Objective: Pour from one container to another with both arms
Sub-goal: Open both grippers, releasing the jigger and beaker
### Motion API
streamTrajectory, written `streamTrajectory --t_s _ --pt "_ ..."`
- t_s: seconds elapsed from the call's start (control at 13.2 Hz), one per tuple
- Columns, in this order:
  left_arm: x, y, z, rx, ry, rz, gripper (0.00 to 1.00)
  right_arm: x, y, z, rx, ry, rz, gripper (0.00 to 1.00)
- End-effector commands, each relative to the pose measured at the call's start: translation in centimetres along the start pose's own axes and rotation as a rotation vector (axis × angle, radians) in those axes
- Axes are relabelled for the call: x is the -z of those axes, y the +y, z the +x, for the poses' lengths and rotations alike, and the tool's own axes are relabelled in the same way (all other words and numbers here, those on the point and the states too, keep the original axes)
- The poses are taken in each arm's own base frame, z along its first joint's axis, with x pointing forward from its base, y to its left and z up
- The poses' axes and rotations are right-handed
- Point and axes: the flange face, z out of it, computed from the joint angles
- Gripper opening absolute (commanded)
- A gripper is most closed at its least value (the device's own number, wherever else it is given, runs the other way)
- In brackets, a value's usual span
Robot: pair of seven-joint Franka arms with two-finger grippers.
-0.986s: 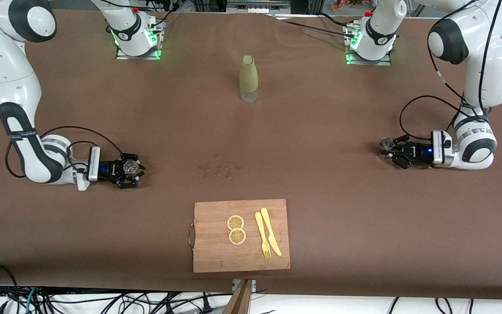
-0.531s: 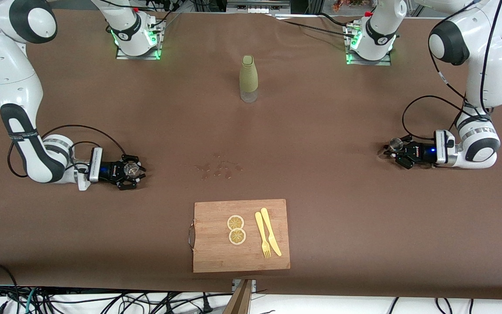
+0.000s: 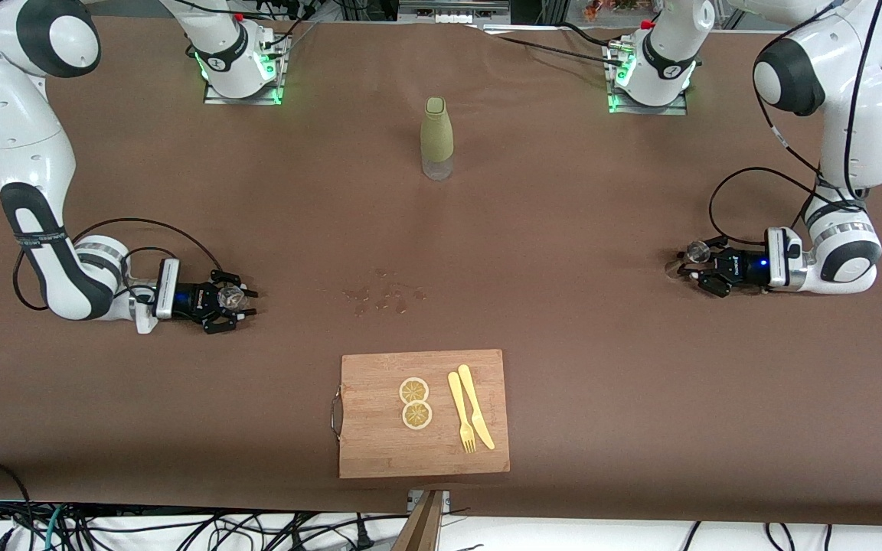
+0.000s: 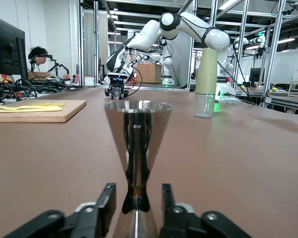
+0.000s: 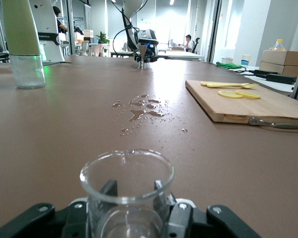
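No brand or lettering can be read on any item. Two containers are in the grippers. The left gripper (image 3: pixel 705 269), low at the left arm's end of the brown table (image 3: pixel 563 229), has its black fingers (image 4: pixel 105 201) set narrowly on either side of the waist of one shiny steel hourglass-shaped jigger (image 4: pixel 137 148), which stands upright (whether the pads actually press the metal cannot be told). The right gripper (image 3: pixel 230 300), low at the right arm's end, is opening around one clear glass beaker with a pour lip (image 5: pixel 126 191). One tall olive-green bottle with a clear base (image 3: pixel 436 138) stands upright midway between the two arm bases. A patch of spilled droplets (image 3: pixel 384 295) lies nearer the front camera than the bottle. Nearer again is one wooden cutting board with a metal handle (image 3: pixel 380 451), carrying two lemon slices (image 3: pixel 415 402), one yellow plastic fork (image 3: pixel 460 413) and one yellow plastic knife (image 3: pixel 475 405) side by side.
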Motion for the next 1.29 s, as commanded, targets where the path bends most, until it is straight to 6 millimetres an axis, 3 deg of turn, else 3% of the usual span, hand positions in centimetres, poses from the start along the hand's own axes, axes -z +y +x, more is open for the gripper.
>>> streamTrajectory --t_s 0.0,0.15,0.38,0.53,0.68,0.91,1.21 --pt "0.3 0.4 -0.8 -0.167 -0.017 -0.035 1.00 0.3 -0.5 -0.5 0.004 0.018 -0.017 0.52" --pt "1.4 -1.1 0.5 -0.148 -0.048 -0.045 1.00 0.5 -0.7 -0.9 -0.002 0.014 -0.019 0.63" --pt "4.8 -4.6 5.1 -0.044 -0.195 -0.129 1.00 0.8 -0.9 -1.1 -0.003 0.007 -0.020 0.79" --pt "7.1 -5.4 7.3 0.095 -0.282 -0.129 1.00 1.5 -0.8 -1.0 0.001 0.002 -0.018 0.99" --pt "7.9 -5.5 9.7 0.324 -0.357 -0.126 1.00 2.4 -1.0 -0.9 -0.007 0.018 -0.014 0.99" --pt "8.3 -7.8 16.2 0.576 -0.509 -0.093 1.00 3.8 -1.5 -1.1 -0.011 0.022 0.004 0.99" --pt "6.0 -9.8 23.2 0.928 -0.663 0.004 1.00 7.7 -1.4 -0.2 0.020 -0.023 0.041 0.99"
